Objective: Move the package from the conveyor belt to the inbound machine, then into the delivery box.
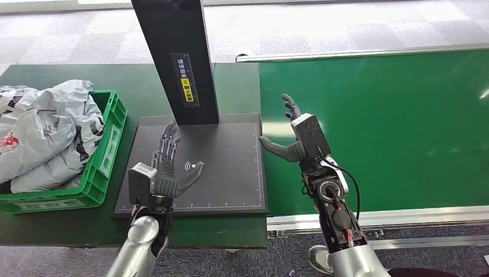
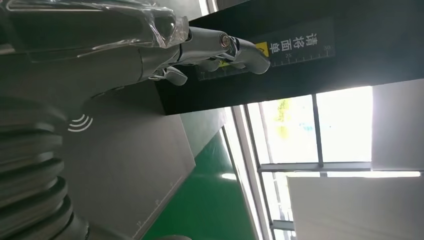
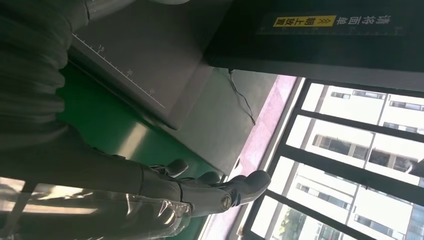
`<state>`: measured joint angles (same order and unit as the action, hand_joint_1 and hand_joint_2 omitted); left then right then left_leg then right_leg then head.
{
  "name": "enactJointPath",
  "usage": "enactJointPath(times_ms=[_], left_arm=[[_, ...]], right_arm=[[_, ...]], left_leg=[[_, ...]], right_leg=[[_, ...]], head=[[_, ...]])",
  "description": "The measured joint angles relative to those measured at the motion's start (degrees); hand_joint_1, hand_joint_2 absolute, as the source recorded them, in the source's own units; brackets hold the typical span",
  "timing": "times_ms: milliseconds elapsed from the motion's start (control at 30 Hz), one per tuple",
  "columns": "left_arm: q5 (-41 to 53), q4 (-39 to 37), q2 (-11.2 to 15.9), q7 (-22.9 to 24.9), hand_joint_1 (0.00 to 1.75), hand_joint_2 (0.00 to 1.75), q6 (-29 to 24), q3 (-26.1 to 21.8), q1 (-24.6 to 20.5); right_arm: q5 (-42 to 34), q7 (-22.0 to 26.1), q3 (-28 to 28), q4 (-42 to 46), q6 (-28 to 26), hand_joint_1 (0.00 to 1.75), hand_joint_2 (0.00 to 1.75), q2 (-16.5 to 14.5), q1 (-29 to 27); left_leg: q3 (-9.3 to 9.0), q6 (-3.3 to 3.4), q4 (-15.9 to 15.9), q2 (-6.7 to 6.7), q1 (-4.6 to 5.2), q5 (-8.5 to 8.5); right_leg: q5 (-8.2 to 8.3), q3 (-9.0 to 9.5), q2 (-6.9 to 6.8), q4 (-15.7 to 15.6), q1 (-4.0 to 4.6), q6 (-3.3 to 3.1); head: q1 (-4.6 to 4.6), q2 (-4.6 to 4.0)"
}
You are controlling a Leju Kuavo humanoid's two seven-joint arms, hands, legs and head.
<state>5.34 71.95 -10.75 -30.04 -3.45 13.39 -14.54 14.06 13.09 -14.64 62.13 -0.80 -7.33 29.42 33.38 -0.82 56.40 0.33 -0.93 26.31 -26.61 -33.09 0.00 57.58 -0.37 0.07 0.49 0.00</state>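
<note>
Here the conveyor belt [image 1: 375,133] lies bare beside the inbound machine [image 1: 230,167]. Left hand [image 1: 170,167] hovers over its platform, right hand [image 1: 288,135] at its belt-side edge, both open-fingered, empty. Packages [image 1: 40,133], possibly all, fill the delivery box [image 1: 106,156]. The wrist views show windows.

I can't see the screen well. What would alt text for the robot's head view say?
Two silver robot arms reach over a work surface: the empty left hand hovers over the flat black scanner platform, the empty right hand over the bare green conveyor belt. At far left, a green plastic crate holds crumpled grey plastic mail bags.
</note>
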Motion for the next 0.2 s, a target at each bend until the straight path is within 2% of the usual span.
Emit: enactJointPath(times_ms=[200], left_arm=[[2.47, 0.02, -1.00, -0.24, 0.00, 1.75, -0.48, -2.04, 0.36]], right_arm=[[2.54, 0.76, 1.14, -0.85, 1.06, 0.00, 1.75, -1.76, 1.00]], left_leg=[[0.00, 0.00, 0.00, 0.00, -0.01, 0.00]], right_leg=[[0.00, 0.00, 0.00, 0.00, 0.01, 0.00]], head=[[-0.01, 0.00]])
